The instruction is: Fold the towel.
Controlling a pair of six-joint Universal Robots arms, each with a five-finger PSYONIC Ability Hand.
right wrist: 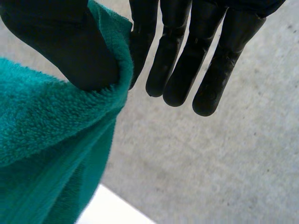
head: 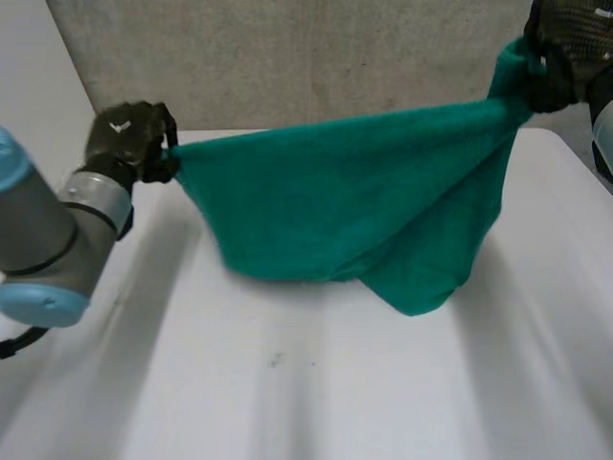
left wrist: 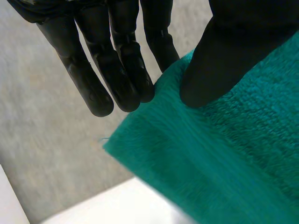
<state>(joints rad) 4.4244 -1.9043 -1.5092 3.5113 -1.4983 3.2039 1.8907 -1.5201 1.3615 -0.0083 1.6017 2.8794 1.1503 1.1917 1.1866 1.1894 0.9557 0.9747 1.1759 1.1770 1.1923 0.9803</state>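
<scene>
Left robot hand [head: 129, 142] pinching one corner of the green towel [head: 354, 201] between thumb and fingers, right robot hand [head: 565, 48] pinching another corner higher up, towel stretched lengthwise between them, sagging above the white tabletop [head: 287, 383].

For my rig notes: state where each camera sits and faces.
Head view: behind the arms, looking down at the table; left arm, left hand, right hand show.
Left wrist view: along its palm; fingers and thumb pinch a towel corner.
Right wrist view: along its palm, pinching the opposite corner.
Shared: all show the towel.
</scene>
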